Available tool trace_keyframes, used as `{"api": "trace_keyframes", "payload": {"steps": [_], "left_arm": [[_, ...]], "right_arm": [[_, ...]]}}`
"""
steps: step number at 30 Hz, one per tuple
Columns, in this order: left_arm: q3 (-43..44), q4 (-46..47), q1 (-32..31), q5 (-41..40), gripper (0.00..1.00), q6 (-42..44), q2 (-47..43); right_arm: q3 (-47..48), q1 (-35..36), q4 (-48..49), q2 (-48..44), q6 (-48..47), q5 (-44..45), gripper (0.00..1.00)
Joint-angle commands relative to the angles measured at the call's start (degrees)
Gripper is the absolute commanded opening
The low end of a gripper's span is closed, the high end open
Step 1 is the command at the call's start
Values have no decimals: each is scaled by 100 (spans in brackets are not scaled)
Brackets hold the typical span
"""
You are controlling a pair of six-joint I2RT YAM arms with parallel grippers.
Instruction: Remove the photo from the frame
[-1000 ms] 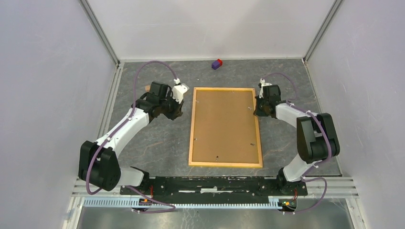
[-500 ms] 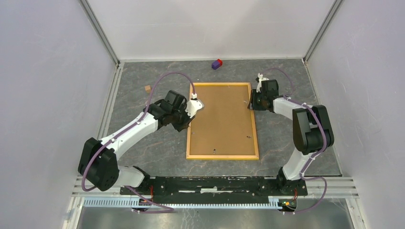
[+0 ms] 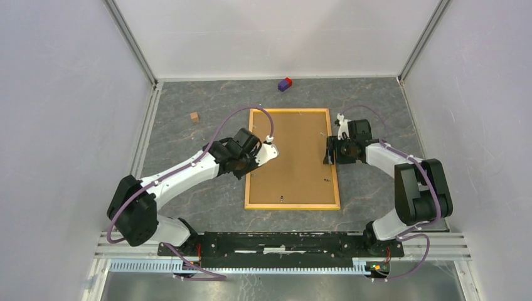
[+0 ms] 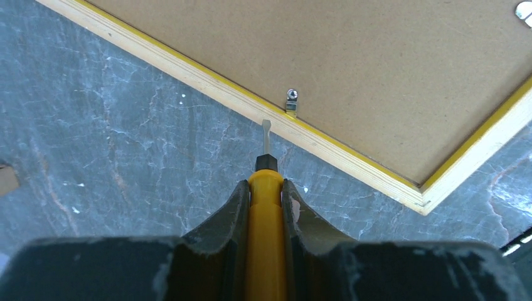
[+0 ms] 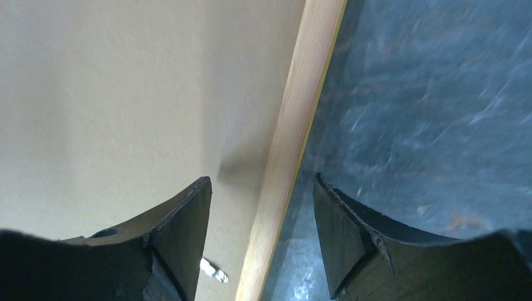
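While the frame [image 3: 292, 205] lies face down with its backing [image 3: 295, 150] in place and the photo hidden beneath, I note the left gripper [image 4: 265, 187] clenched on a screwdriver [image 4: 266, 238] beside a clip [image 4: 291, 100], the right gripper [image 5: 262, 188] released astride the rim.

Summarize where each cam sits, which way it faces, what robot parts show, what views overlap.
Top external: above and behind the bases, facing down at the table; left arm and right arm whole, frame back-up between them.
Left wrist: looks along the left claw, shut on a screwdriver, tip near a clip on the frame's edge.
Right wrist: looks down past the open right claw, fingers either side of the frame's edge.
Shared: all three show the frame's brown back.
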Motion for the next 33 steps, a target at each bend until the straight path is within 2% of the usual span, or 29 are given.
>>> {"api": "trace_keyframes", "payload": {"steps": [1, 15, 25, 33], "left_arm": [[337, -25, -210, -544, 2, 307, 128], [688, -175, -495, -756, 2, 383, 560], [594, -184, -685, -1028, 2, 449, 762], [495, -188, -743, -1008, 2, 437, 813]], "right_arm": [[-328, -6, -155, -276, -230, -266, 65], [-796, 0, 53, -281, -206, -74, 59], [-913, -7, 168, -208, -95, -4, 37], [-904, -3, 151, -18, -62, 81, 28]]}}
